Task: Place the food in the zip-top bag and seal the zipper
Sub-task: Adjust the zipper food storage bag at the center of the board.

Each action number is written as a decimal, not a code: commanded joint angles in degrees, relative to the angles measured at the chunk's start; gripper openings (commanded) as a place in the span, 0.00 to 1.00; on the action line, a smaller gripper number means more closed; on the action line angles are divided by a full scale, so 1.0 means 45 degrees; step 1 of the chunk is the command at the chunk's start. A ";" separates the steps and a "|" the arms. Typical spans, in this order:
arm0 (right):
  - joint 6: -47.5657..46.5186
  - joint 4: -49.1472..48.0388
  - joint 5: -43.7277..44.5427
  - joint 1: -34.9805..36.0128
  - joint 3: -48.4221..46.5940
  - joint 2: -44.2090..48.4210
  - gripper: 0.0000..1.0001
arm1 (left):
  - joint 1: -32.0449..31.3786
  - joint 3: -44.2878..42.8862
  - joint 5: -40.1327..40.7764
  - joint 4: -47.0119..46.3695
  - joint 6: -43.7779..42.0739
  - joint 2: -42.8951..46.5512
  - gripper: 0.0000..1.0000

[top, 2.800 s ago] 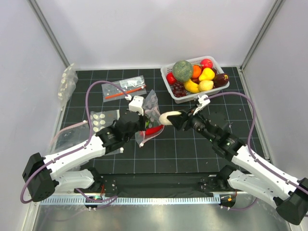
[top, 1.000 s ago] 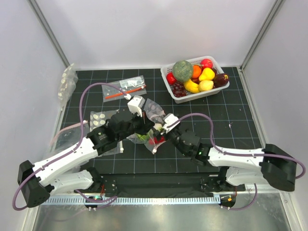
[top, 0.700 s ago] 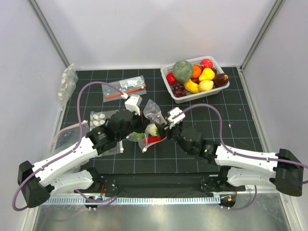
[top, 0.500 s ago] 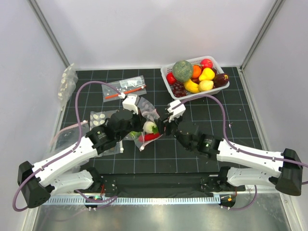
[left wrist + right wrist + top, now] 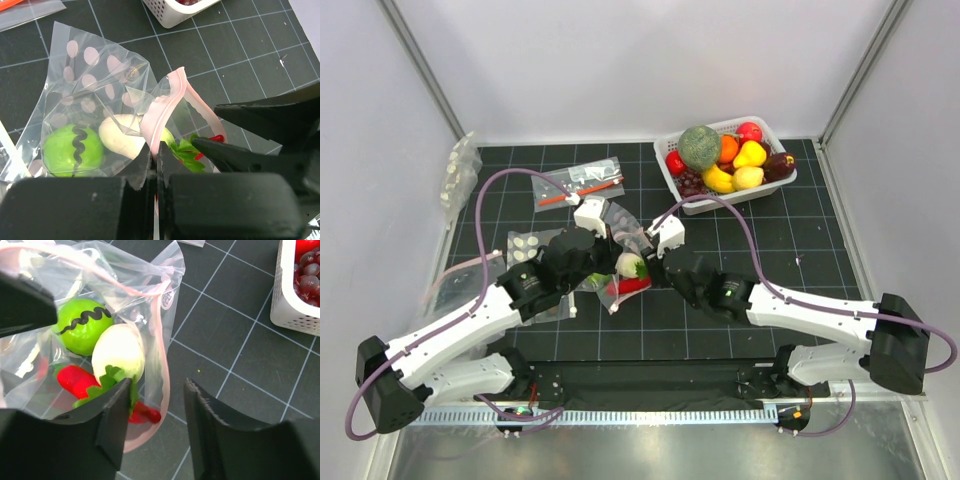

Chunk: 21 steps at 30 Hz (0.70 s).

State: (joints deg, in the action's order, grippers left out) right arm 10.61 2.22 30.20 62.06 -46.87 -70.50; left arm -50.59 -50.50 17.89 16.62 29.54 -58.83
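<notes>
The zip-top bag (image 5: 623, 222) lies at mid-table, clear with white dots (image 5: 95, 75), its mouth held open. My left gripper (image 5: 154, 150) is shut on the pink zipper strip (image 5: 172, 92) and holds that edge up. In the bag lie a green round fruit (image 5: 82, 322), a whitish piece (image 5: 119, 352) with a green leafy top and a red chili. My right gripper (image 5: 157, 387) is open at the bag's mouth. The pink strip (image 5: 164, 385) passes between its fingers; one finger is over the whitish piece's leaves, the other over the mat.
A white basket (image 5: 740, 196) of toy fruit stands at the back right, and also shows in the right wrist view (image 5: 295, 315). A clear bag with an orange-red stick (image 5: 578, 185) and another dotted bag (image 5: 532, 246) lie to the left. Spare bags (image 5: 460, 170) sit by the left wall.
My right gripper carried the whitish piece to the bag and let it go inside; it is now open and empty at the mouth. My left gripper has kept hold of the pink strip.
</notes>
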 commanded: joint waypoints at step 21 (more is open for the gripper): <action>-0.0249 -0.3438 0.1257 -0.0491 0.1058 0.1620 0.01 | 0.0031 -0.0731 -0.0793 -0.0315 -0.0080 -0.0794 0.00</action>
State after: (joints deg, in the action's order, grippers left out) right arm 9.17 -7.11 31.24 59.99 -44.53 -68.66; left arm -50.59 -51.51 12.88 16.60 29.56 -62.26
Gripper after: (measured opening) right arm 0.029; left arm 0.020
